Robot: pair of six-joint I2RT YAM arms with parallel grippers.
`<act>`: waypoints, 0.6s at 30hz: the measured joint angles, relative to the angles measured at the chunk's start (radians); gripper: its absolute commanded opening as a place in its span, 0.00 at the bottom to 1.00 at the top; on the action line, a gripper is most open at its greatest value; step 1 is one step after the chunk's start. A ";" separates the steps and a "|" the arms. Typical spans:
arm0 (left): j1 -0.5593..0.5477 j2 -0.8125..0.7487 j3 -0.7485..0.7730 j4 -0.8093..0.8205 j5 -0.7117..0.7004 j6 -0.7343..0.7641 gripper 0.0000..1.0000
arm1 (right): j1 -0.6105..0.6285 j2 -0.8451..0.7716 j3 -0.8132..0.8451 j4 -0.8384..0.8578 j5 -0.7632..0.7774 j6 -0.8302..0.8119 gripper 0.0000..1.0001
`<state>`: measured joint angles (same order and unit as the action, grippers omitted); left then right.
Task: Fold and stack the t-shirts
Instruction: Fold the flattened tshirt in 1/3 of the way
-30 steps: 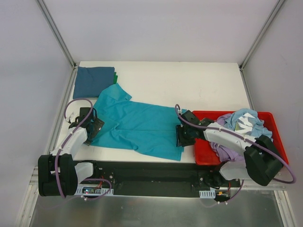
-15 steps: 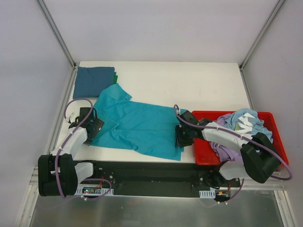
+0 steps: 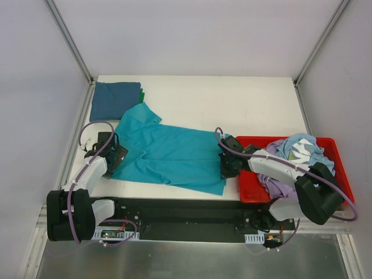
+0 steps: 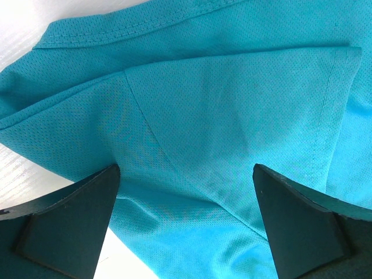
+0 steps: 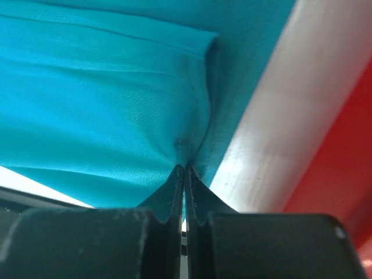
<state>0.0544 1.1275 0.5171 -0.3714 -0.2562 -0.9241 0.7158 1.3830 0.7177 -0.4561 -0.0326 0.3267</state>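
— Right gripper (image 5: 184, 168), state?
— Pressed together on the hem of the teal t-shirt (image 3: 168, 154); the pinched edge is hidden between the fingers (image 5: 168, 197).
— Left gripper (image 4: 186, 171)?
— Spread wide over the sleeve; contact cannot be judged. Shirt is laid flat on the table (image 3: 232, 104).

One teal t-shirt (image 3: 168, 157): mesh knit, partly folded, spread flat across the near left of the bench (image 3: 232, 104), one sleeve pointing far-left. One navy t-shirt (image 3: 115, 93): folded, far-left corner, lying on a folded green t-shirt (image 3: 141, 93), only its right edge showing. One pale blue t-shirt (image 3: 299, 148), one lilac t-shirt (image 3: 273, 183): crumpled heap, near right.
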 measured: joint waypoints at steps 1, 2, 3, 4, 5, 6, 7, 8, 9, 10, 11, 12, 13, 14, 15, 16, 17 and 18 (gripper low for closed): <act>0.000 0.000 0.000 0.000 0.000 0.000 0.99 | -0.003 -0.006 0.000 -0.004 0.016 0.001 0.00; 0.000 0.000 0.000 0.000 -0.002 0.000 0.99 | -0.007 -0.018 0.000 -0.006 0.035 0.000 0.00; 0.000 0.000 0.000 0.000 -0.003 0.000 0.99 | -0.011 -0.035 0.000 -0.008 0.053 -0.001 0.00; 0.000 0.000 0.000 -0.001 -0.005 0.000 0.99 | -0.014 -0.056 0.000 -0.009 0.066 -0.003 0.00; 0.000 0.000 0.000 -0.002 -0.006 0.000 0.99 | -0.017 -0.076 0.000 -0.011 0.079 -0.007 0.01; 0.000 0.000 0.000 -0.002 -0.007 0.000 0.99 | -0.021 -0.088 0.000 -0.013 0.085 -0.011 0.01; 0.000 0.000 0.000 -0.003 -0.009 0.000 0.99 | -0.026 -0.098 0.002 -0.018 0.092 -0.017 0.00; 0.000 0.000 0.000 -0.005 -0.011 -0.001 0.99 | -0.030 -0.099 0.004 -0.024 0.098 -0.021 0.01; 0.000 0.000 0.000 -0.006 -0.012 -0.001 0.99 | -0.034 -0.097 0.006 -0.029 0.098 -0.024 0.02; 0.000 -0.001 0.000 -0.008 -0.014 -0.001 0.99 | -0.035 -0.094 0.006 -0.032 0.097 -0.026 0.04; 0.000 -0.002 0.000 -0.010 -0.014 -0.001 0.99 | -0.037 -0.089 0.006 -0.037 0.095 -0.027 0.05; 0.000 -0.003 0.000 -0.013 -0.015 -0.001 0.99 | -0.037 -0.082 0.006 -0.040 0.089 -0.028 0.08; 0.000 -0.004 0.000 -0.016 -0.015 -0.001 0.99 | -0.037 -0.075 0.006 -0.041 0.084 -0.029 0.09; 0.000 -0.006 0.000 -0.021 -0.016 0.000 0.99 | -0.037 -0.065 0.006 -0.042 0.074 -0.031 0.11; 0.000 -0.009 0.000 -0.028 -0.016 -0.001 0.99 | -0.037 -0.055 0.006 -0.042 0.068 -0.032 0.16; 0.000 -0.012 0.000 -0.036 -0.016 0.000 0.99 | -0.037 -0.045 0.006 -0.043 0.063 -0.034 0.21; 0.000 -0.015 0.000 -0.043 -0.016 0.000 0.99 | -0.037 -0.040 0.006 -0.044 0.059 -0.038 0.24; 0.000 -0.018 0.000 -0.051 -0.016 0.000 0.99 | -0.037 -0.038 0.006 -0.044 0.055 -0.041 0.31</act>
<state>0.0544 1.1095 0.5171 -0.4229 -0.2718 -0.9245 0.6792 1.3449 0.7235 -0.5003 0.0227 0.2855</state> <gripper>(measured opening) 0.990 0.173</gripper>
